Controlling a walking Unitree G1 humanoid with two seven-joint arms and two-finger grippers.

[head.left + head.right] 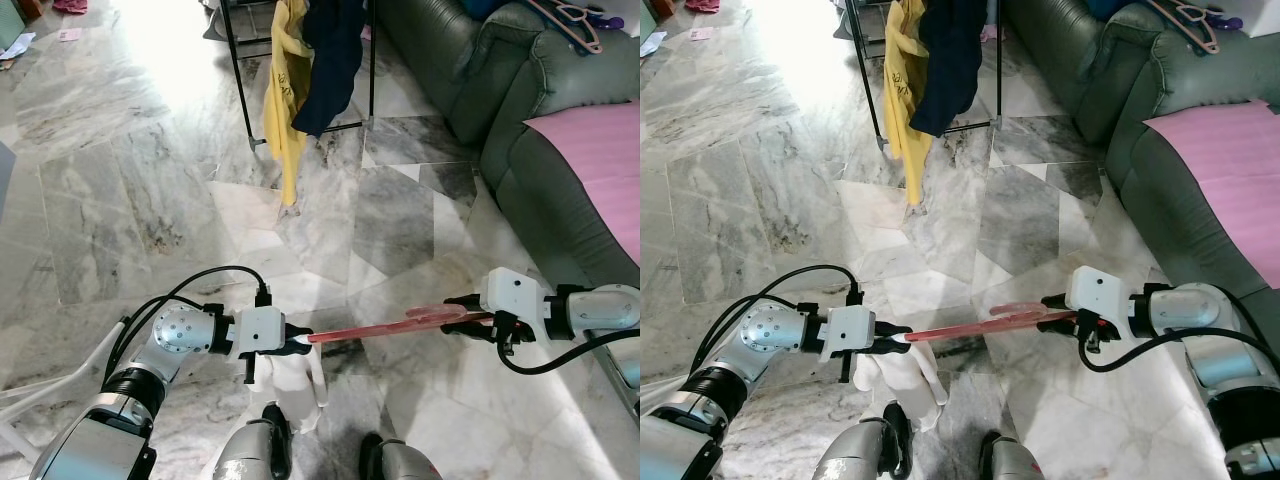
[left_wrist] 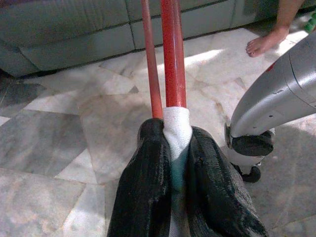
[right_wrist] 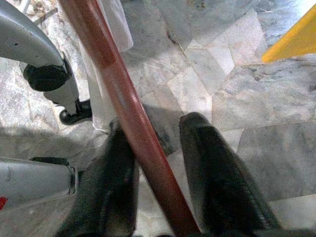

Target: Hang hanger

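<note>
A red hanger lies level between my two grippers, high over the marble floor. My left gripper is shut on one end of it, pinching a white cloth that is wrapped over that end. The rest of the white cloth hangs below it. My right gripper is at the other end. In the right wrist view the red bar runs between the fingers, leaning on one with a gap to the other. A black clothes rack with yellow and navy garments stands ahead.
A dark green sofa fills the right side, with a pink cloth and a pink hanger on it. A person's bare foot rests on the floor near the sofa. My own feet are below the hanger.
</note>
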